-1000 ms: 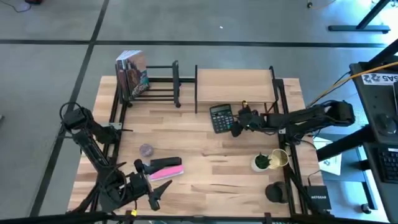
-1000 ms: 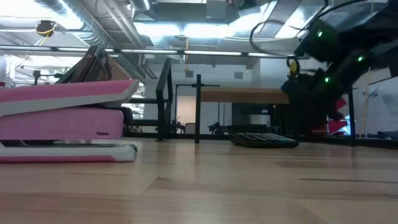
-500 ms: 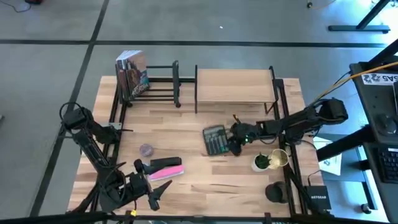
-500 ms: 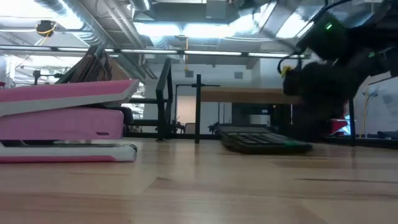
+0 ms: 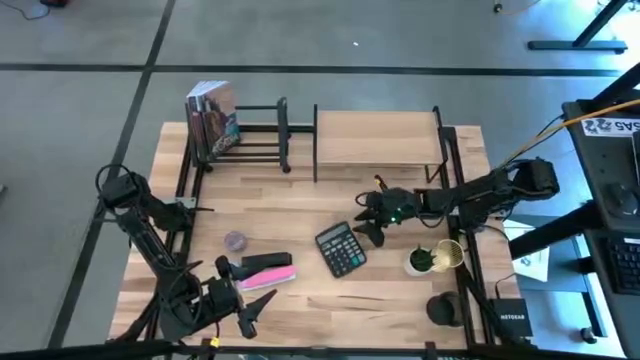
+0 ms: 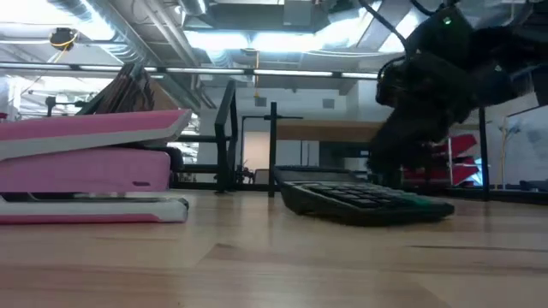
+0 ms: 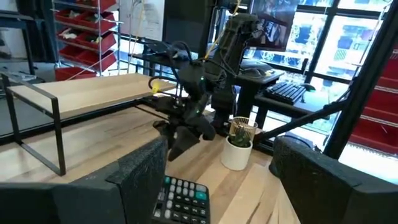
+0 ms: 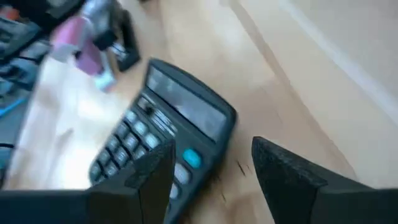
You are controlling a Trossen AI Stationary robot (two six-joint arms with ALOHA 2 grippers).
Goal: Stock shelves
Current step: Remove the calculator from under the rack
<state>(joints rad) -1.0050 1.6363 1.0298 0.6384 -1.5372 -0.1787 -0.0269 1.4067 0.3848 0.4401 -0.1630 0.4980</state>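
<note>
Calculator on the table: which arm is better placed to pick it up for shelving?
Right. The right gripper hovers open just beside the calculator, near the wooden shelf. The left gripper sits at the table's front edge by the pink stapler.

right gripper spread empty, left gripper parked

Wood shelf beside seemingly book-holding black rack

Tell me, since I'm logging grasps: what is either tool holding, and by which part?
Nothing. The right tool is open beside the calculator, which lies on the table; the left tool waits open near the pink stapler.
</note>
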